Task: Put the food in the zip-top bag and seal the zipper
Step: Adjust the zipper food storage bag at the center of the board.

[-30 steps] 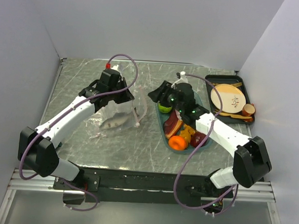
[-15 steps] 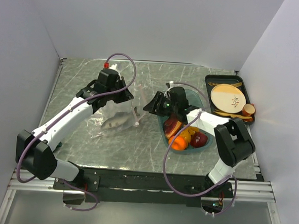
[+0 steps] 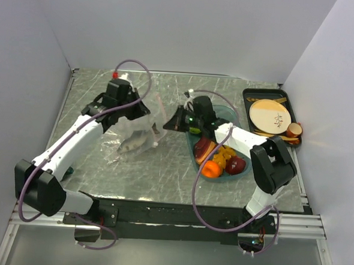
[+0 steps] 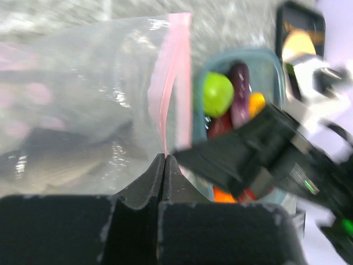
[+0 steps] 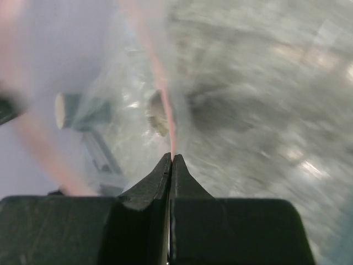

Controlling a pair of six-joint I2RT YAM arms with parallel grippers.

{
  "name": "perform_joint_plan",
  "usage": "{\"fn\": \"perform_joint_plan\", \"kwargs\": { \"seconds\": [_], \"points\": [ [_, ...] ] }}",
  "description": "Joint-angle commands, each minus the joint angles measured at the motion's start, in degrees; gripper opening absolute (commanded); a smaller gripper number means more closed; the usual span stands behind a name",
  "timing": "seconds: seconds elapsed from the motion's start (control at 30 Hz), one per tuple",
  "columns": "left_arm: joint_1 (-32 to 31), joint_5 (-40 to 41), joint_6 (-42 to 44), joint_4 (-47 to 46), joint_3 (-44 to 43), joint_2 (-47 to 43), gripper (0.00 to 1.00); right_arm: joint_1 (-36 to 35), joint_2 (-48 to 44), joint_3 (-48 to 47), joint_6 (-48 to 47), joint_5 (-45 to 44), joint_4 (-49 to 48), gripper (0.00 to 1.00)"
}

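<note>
Pink zipper (image 4: 177, 61) | left gripper (image 4: 165, 157) clamps it | right gripper (image 5: 171, 157) clamps it | seen from wrists and top

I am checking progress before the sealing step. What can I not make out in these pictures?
Top view: the left tool and right tool partly cover the zipper; sealed or open, unclear.
Right wrist view: blur; the thing inside the zip-top bag is unidentifiable.
Left wrist view: the right arm hides part of the teal tray.
</note>
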State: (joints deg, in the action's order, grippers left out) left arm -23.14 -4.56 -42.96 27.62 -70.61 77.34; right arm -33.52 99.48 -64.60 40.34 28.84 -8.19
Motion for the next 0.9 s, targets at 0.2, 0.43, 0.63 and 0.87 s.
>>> {"fn": "perform_joint_plan", "kwargs": {
  "seconds": [0.2,0.43,0.63,0.87],
  "points": [
    [8.0,3.0,2.7,5.8,-2.8,-6.9,0.01,-6.5,-2.4,-5.8,-7.7,-2.8,6.4,0.00],
    [8.1,-9.6,0.5,-1.2,2.4,-1.1,0.01,-6.4,-5.4,2.1,-5.5,-8.4,7.8,0.13],
    [8.0,-15.5,0.8,-5.1,4.4,2.1,0.01,-3.6,-7.7,2.6,-6.1,-12.1,11.1,0.44],
    [7.9,-15.8,2.9,-4.7,4.7,2.6,0.01,4.9,-11.1,5.5,-7.2,-13.4,12.9,0.55]
  ]
}}
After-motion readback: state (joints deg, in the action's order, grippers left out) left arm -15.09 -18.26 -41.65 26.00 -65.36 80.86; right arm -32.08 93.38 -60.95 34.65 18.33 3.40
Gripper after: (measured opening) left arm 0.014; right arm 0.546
